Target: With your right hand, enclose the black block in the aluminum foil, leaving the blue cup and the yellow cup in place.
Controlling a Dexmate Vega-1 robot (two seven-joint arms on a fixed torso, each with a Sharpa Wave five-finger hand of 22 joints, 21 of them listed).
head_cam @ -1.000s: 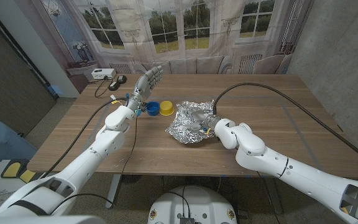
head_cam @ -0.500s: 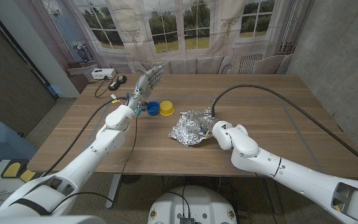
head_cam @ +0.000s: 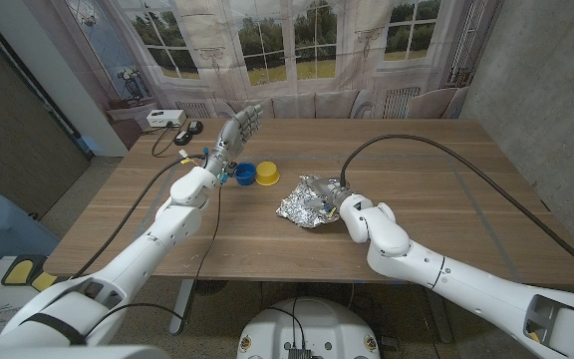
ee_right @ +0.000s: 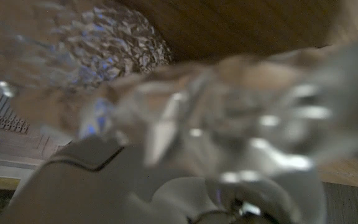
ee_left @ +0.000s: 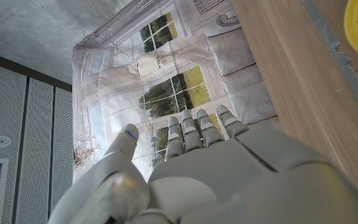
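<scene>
Right hand [head_cam: 333,198] pressing crumpled aluminum foil [head_cam: 305,200] with fingers; black block hidden, wrap nearly done. Left hand [head_cam: 235,132] hovering, fingers wide.

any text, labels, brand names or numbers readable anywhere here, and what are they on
None can be read.
White box at the table's far left edge: any marking on it is too small to read.
Blue cup, yellow cup and aluminum foil: no print visible.
Both arms' white shells: no lettering visible.
Right wrist view: too blurred to show any text.
</scene>
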